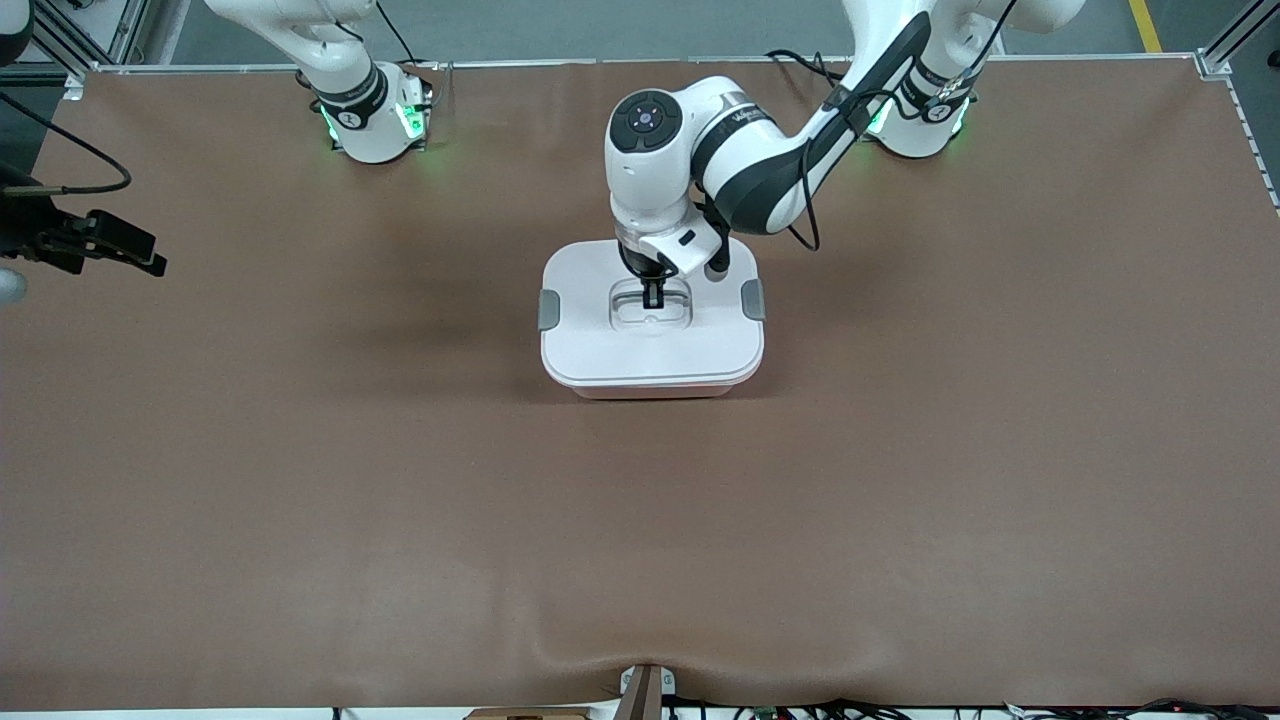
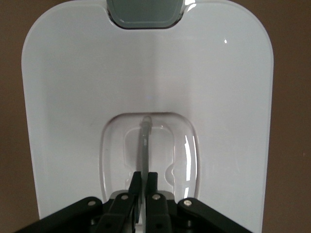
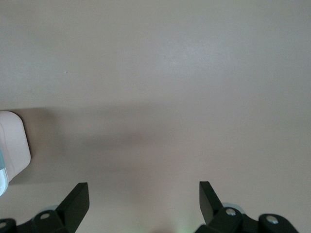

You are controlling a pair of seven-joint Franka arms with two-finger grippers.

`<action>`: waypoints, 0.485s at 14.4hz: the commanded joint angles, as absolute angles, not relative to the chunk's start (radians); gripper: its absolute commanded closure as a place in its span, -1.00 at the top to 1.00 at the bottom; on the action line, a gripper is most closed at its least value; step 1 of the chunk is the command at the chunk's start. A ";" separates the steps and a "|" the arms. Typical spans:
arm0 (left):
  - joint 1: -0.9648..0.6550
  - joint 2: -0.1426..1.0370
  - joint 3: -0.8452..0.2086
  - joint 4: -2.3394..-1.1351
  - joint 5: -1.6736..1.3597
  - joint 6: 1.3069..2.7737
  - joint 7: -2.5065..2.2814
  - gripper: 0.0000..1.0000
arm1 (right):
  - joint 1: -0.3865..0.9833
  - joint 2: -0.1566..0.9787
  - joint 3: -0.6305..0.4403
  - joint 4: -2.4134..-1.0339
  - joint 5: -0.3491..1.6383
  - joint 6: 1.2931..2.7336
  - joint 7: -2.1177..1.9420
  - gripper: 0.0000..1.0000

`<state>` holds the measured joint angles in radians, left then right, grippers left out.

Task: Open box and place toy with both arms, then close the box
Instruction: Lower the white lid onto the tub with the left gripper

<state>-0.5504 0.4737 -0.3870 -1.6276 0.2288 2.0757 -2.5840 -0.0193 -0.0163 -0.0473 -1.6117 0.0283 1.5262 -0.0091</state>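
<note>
Over at the right arm's end of the table, the right gripper [image 1: 150, 262] hangs above bare brown tabletop [image 1: 300, 480], well apart from the box; that arm waits. Its wrist view shows its two black fingertips [image 3: 75, 201] spread wide with nothing between them, and a pale corner of the box [image 3: 12, 145] at the frame's edge.

Next, at the middle of the table, sits the box [image 1: 652, 320]: a rounded-rectangular container with a white lid [image 1: 600, 345] seated on a pale pink base [image 1: 655, 391]. A grey clip [image 1: 548, 309] shows on the side toward the right arm's end, and a second grey clip [image 1: 753, 299] on the side toward the left arm's end. The lid is on. A recessed centre handle [image 1: 650, 308] lies in the lid's middle.

Then the left arm [image 1: 760, 170] reaches in from its base and bends down over the lid. The left gripper [image 1: 653, 296] is down in the recess, its fingers [image 2: 154, 187] pressed together on the thin upright bar of the handle [image 2: 145, 145], which runs between them in the left wrist view. One grey clip [image 2: 145, 13] shows at the lid's edge in that view.

The toy is not visible in any view.
</note>
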 commanded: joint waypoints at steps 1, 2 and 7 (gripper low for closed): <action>-0.557 0.459 -0.383 -1.641 0.255 2.051 -2.603 -1.00 | -0.038 -0.037 -0.035 -1.609 0.017 1.509 -0.018 1.00; -0.555 0.466 -0.383 -1.641 0.256 2.055 -2.599 -1.00 | -0.041 -0.035 -0.037 -1.609 0.020 1.512 -0.020 1.00; -0.551 0.486 -0.385 -1.638 0.293 2.075 -2.597 -1.00 | -0.043 -0.028 -0.031 -1.574 0.026 1.511 -0.014 1.00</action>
<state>-0.5509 0.4863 -0.3877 -1.6298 0.2569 2.0887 -2.5846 -0.0211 -0.0192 -0.0476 -1.5862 0.0280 1.5234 -0.0112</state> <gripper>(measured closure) 0.934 0.000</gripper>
